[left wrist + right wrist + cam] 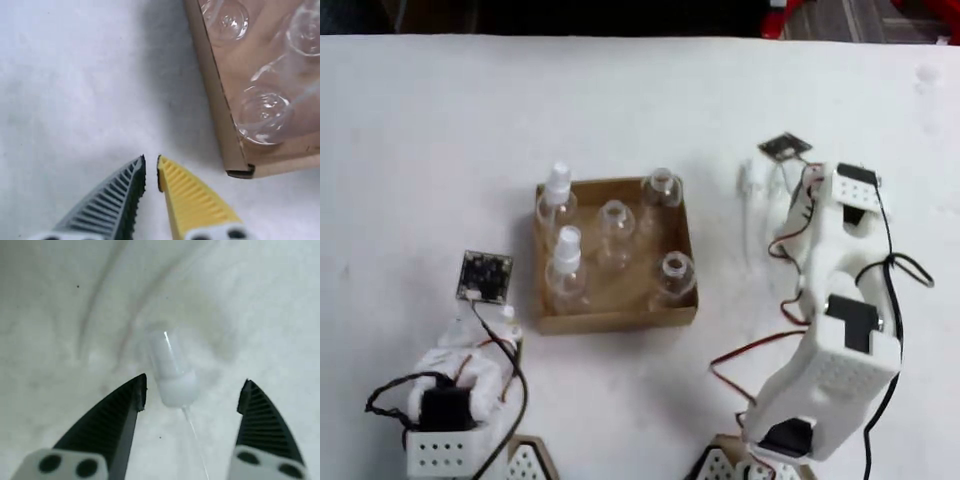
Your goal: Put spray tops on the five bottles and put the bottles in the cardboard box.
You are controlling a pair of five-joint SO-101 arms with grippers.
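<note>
The cardboard box (616,318) sits mid-table with five clear bottles standing in it. Two bottles on its left side (558,192) (566,258) wear white spray tops; the other three (615,218) (662,186) (675,268) have bare necks. My right gripper (194,385) is open, its black fingers on either side of a loose white spray top (170,375) that lies on the table with its thin tube trailing. My left gripper (151,162) is shut and holds nothing, low over the table just off the box's corner (239,170).
Loose spray tops (748,185) with long tubes lie on the table right of the box, by the right arm (835,300). The left arm (450,390) sits at the front left. White tabletop spreads behind and to the left of the box.
</note>
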